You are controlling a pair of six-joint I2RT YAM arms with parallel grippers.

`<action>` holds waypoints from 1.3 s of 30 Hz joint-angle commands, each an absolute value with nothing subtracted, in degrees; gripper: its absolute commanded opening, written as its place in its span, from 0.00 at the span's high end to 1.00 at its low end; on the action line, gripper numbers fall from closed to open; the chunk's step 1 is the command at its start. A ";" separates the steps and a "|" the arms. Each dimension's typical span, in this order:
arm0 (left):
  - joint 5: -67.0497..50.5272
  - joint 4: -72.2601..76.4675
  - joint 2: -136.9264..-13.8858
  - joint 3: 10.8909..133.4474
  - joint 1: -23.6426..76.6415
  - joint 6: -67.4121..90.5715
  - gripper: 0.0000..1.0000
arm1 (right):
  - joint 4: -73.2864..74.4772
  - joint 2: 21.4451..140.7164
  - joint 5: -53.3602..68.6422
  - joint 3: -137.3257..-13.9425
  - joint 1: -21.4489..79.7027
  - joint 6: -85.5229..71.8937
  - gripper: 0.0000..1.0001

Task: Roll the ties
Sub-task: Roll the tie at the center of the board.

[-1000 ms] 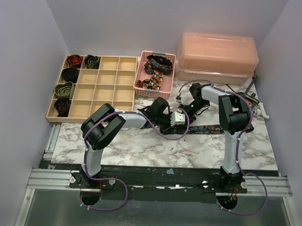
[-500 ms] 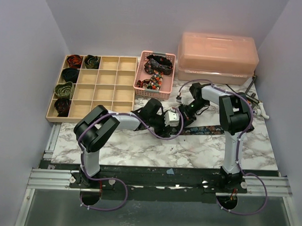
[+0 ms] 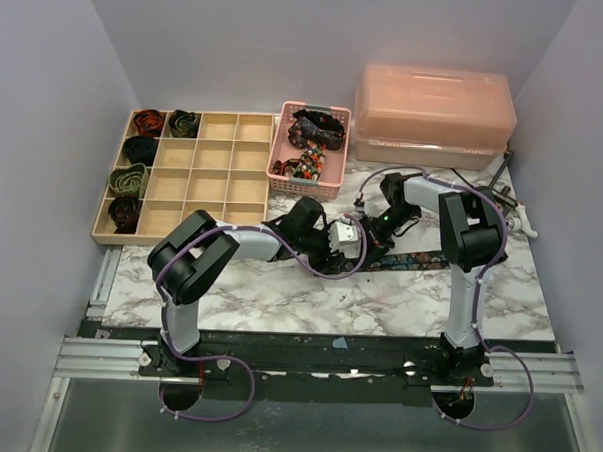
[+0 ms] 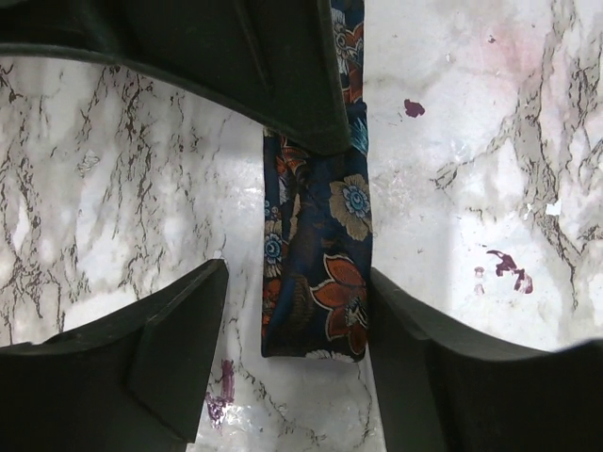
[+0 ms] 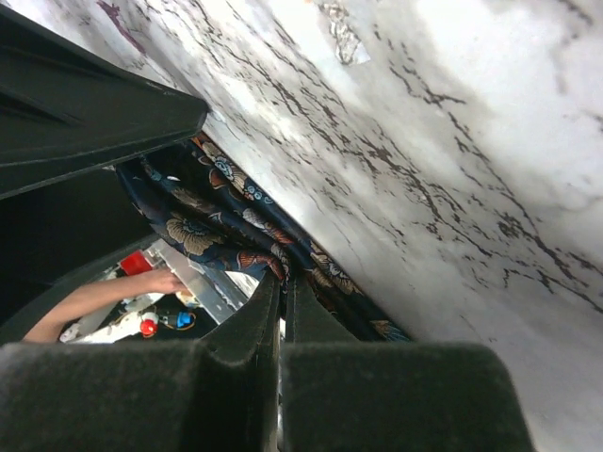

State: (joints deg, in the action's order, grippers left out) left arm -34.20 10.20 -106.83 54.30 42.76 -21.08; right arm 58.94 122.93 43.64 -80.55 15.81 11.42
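I see L gripper (image 4: pixel 297 287) jaws released, straddling end of floral tie (image 4: pixel 325 226) flat on marble tabletop (image 4: pixel 490 141). R gripper (image 5: pixel 281 282) jaws clenched, tips at tie edge.

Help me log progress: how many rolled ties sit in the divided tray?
5 rolled ties, all in the tray: back row's two leftmost cells; three more down the left column. None appear hidden.

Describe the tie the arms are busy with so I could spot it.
Start at the marble tabletop, in front of the pink basket. There lies a navy tie with orange flowers. Unlike the coiled ties in the wooden tray, it lies stretched out.
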 commanded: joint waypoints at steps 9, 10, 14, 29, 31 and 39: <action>-34.25 4.18 -104.81 50.97 41.86 -21.65 0.39 | 49.75 127.33 30.86 -77.47 16.17 11.42 0.99; -33.97 3.45 -104.57 50.98 42.01 -21.79 0.39 | 49.67 127.42 30.94 -77.43 16.17 11.34 0.99; -34.14 1.81 -104.67 51.32 42.16 -22.47 0.49 | 49.25 127.68 30.77 -76.99 16.17 10.69 0.99; -38.20 6.25 -105.78 60.95 46.81 -12.14 0.62 | 48.18 128.36 31.86 -77.36 16.17 8.62 0.99; -36.67 6.94 -107.89 62.00 46.89 -10.25 0.60 | 48.25 128.23 32.08 -77.34 16.17 8.46 0.99; -31.40 8.42 -113.91 61.45 47.11 -10.45 0.57 | 48.46 128.07 34.63 -77.54 16.17 7.23 0.99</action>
State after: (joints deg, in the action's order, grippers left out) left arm -35.27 7.92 -110.91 62.17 46.89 -11.03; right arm 57.45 123.57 42.70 -79.44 15.64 5.93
